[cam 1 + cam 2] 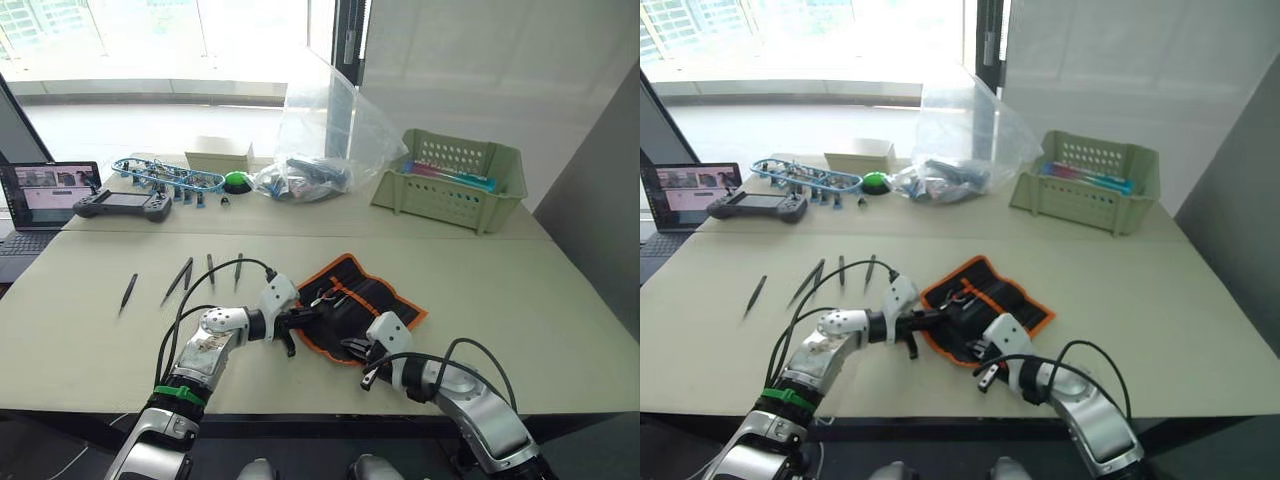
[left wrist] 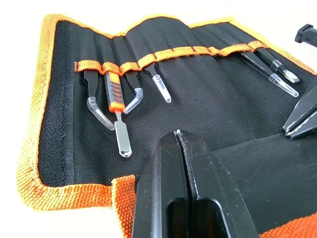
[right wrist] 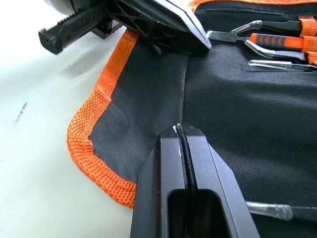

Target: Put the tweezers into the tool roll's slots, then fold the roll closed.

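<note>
The tool roll (image 1: 362,300) lies open on the table, black with orange edging. Its slots (image 2: 173,51) hold several capped tools, among them an orange-handled one (image 2: 115,94). Several loose dark tweezers (image 1: 178,280) lie on the table left of the roll, one (image 1: 128,291) farther left. My left gripper (image 1: 299,322) is at the roll's near-left edge, its fingers (image 2: 163,163) shut on the black flap. Just right of it, my right gripper (image 1: 353,347) is at the roll's front edge, its fingers (image 3: 166,158) shut on nothing.
At the back stand a clear plastic bag (image 1: 320,150), a green perforated basket (image 1: 452,180), a white box (image 1: 218,155), a green button (image 1: 237,182), a handheld controller (image 1: 125,205) and a laptop (image 1: 45,195). The table's front edge runs just below both grippers.
</note>
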